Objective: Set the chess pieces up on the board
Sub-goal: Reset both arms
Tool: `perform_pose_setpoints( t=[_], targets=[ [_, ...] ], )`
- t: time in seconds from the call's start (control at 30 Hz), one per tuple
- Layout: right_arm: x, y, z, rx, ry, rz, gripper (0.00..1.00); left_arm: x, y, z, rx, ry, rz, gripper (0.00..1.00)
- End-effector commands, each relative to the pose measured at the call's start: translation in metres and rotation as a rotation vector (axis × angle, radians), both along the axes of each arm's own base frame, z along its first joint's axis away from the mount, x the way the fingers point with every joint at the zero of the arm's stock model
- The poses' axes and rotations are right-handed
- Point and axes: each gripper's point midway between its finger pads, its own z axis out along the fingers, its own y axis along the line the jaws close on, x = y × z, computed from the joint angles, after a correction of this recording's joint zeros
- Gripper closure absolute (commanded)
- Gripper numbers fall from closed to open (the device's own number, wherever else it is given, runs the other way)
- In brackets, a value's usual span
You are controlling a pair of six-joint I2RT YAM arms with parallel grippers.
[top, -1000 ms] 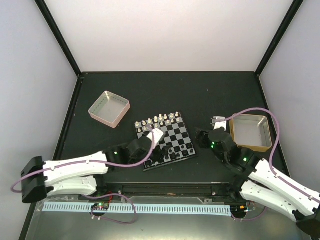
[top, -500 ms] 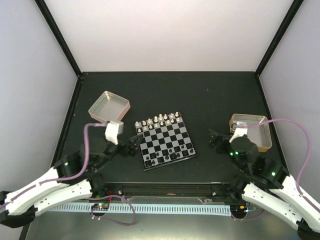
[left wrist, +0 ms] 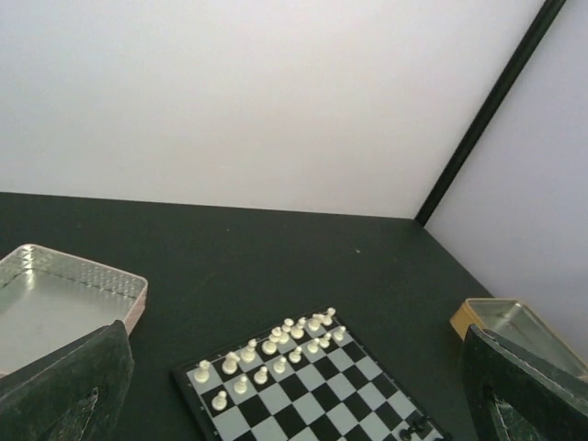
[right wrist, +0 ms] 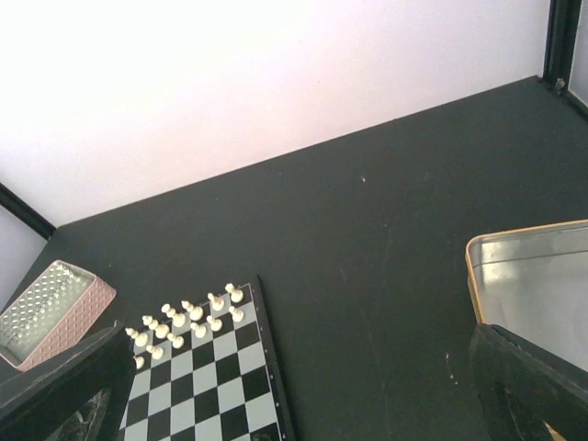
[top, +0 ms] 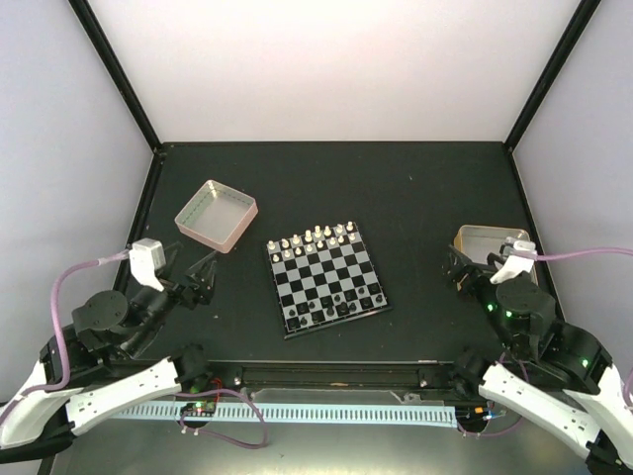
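Off board (top: 326, 277), left pincer (top: 205, 280) and right pincer (top: 455, 272) withdrew.

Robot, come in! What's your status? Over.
Left gripper open, empty. Right gripper open, empty. Chess pieces standing at both ends of the board. Pink tray, tan tray well aside.
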Motion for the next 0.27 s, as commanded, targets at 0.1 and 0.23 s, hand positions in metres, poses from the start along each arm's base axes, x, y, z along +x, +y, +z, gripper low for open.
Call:
perform_pose_setpoints(
  t=[0.1,0.23],
  targets=[
    [-0.0072,-0.0209,0.019,0.025,-0.065,-0.051,0.0,-0.0003,0.0202,-0.0056,0.056,0.007,0.069,0.01],
    [-0.0079,-0.0214,0.0188,0.027,-0.066,-0.05,0.0,0.002,0.0197,-0.0071,0.069,0.014,0.082,0.01]
  ],
)
